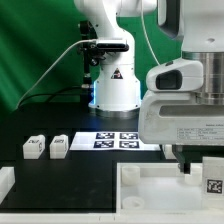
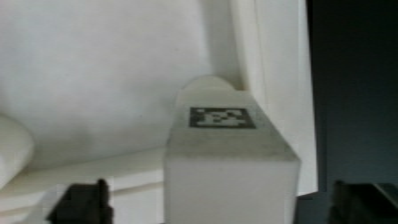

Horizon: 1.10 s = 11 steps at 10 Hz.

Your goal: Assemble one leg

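Observation:
A white leg with a square black-and-white tag stands between my gripper's two dark fingers. There is a visible gap on each side, so the jaws are open and do not touch it. In the exterior view this leg is at the right, over the large white panel, just under my gripper. Whether it sits in a corner socket is hidden. Two more legs lie side by side on the black table at the exterior view's left.
The marker board lies on the table in front of the robot base. The white panel with its raised rim is at the front right of the exterior view. A green backdrop stands behind.

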Each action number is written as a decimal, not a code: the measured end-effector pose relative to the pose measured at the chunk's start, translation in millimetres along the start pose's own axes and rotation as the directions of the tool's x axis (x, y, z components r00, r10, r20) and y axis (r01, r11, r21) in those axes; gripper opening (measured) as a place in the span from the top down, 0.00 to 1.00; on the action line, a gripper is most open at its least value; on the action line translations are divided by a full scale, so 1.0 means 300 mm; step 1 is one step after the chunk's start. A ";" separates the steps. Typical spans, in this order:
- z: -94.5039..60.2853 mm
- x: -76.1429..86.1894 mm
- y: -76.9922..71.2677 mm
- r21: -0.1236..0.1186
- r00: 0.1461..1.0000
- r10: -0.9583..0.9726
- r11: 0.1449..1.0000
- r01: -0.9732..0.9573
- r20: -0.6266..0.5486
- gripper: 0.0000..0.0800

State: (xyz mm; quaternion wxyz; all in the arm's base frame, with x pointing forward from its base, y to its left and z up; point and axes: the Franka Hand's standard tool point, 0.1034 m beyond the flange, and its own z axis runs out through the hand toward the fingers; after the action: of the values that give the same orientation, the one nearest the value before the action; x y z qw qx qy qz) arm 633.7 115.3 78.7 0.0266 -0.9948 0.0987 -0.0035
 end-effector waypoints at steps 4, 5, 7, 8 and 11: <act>0.000 -0.001 -0.004 0.005 0.919 0.394 0.919 -0.394 0.004 0.64; 0.000 -0.001 -0.003 0.004 0.865 0.502 0.865 -0.502 0.004 0.64; 0.002 0.002 0.004 0.007 0.582 0.813 0.582 -0.813 0.010 0.64; 0.004 0.005 0.013 0.023 0.418 0.908 0.417 -0.908 0.040 0.64; 0.004 -0.001 0.015 0.009 0.038 0.995 0.037 -0.999 0.095 0.63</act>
State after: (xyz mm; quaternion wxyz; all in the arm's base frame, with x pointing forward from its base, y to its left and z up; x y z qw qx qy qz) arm 632.5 110.9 77.3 0.0608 -0.6465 0.7593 0.0431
